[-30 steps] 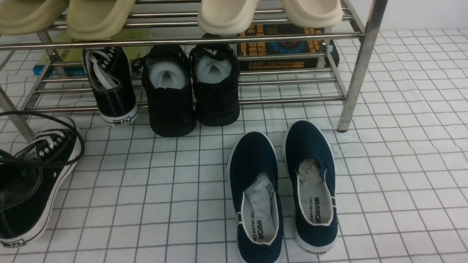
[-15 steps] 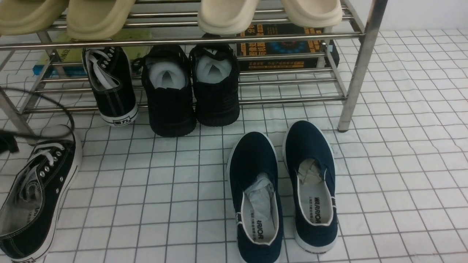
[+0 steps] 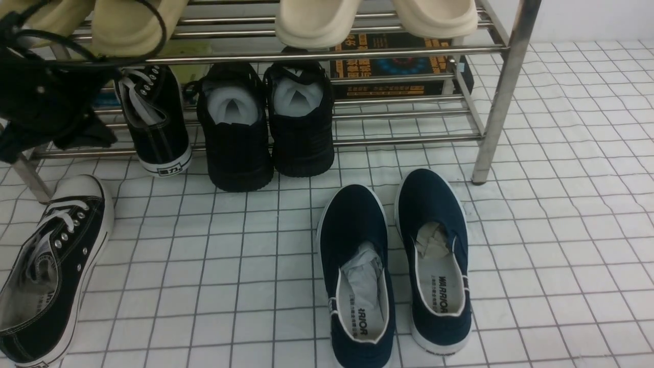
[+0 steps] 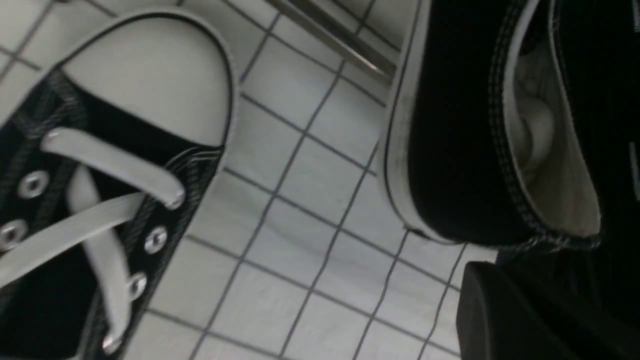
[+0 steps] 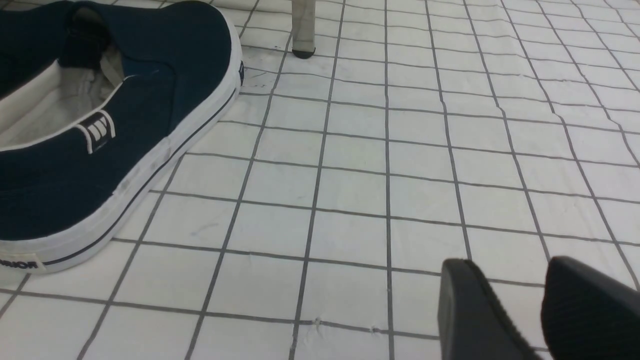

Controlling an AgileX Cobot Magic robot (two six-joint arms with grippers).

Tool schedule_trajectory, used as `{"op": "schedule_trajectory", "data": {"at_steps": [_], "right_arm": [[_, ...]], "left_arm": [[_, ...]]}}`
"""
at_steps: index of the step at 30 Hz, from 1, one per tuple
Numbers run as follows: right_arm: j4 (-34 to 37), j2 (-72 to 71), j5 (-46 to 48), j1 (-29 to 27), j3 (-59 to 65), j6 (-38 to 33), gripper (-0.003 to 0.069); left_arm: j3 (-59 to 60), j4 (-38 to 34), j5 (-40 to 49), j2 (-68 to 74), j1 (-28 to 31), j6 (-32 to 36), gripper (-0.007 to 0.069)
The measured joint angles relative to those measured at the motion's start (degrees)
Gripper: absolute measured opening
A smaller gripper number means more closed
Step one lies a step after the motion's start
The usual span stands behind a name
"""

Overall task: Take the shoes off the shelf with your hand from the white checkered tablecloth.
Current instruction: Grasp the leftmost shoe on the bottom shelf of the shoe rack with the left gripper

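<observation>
One of the shoes (image 3: 51,271) is now seen lying uncovered on the white checkered tablecloth (image 3: 230,266), at the left, just in front of the shelf (image 3: 503,92). A second ago it was overhung by the left pincer (image 3: 61,117) and its cables (image 3: 164,28). Its mate (image 3: 156,120) is left on the lowest tier, heel outward, beside the black knit pair (image 3: 265,128). The left pincer has been lifted off the set-down shoe and brought up to the shelf, just beside the remaining sneaker, whose heel opening is seen close by in the left wrist view. This pincer is nearly closed; whether it is starting to open cannot be told. The right pincer (image 5: 505,272) is held released and empty, low over the cloth near the navy slip-ons (image 3: 393,266). Half of the task is judged done, and the second shoe is expected to be grasped next.
</observation>
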Motion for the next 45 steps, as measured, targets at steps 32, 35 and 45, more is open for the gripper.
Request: {"op": "schedule_trajectory", "data": {"at_steps": [32,35,45], "right_arm": [[-0.11,0.00,0.00,0.00,0.00,0.00,0.0239],[-0.11,0.00,0.00,0.00,0.00,0.00,0.0239],[-0.11,0.00,0.00,0.00,0.00,0.00,0.0239]], "left_arm": [[-0.25,2.59,-16.60,8.46,-2.17,-6.91,0.0463],[-0.25,2.54,-16.92,10.62,-2.17,-6.98,0.0463],[-0.30,3.77,-14.87,11.66,-1.90,-6.84,0.0103]]}}
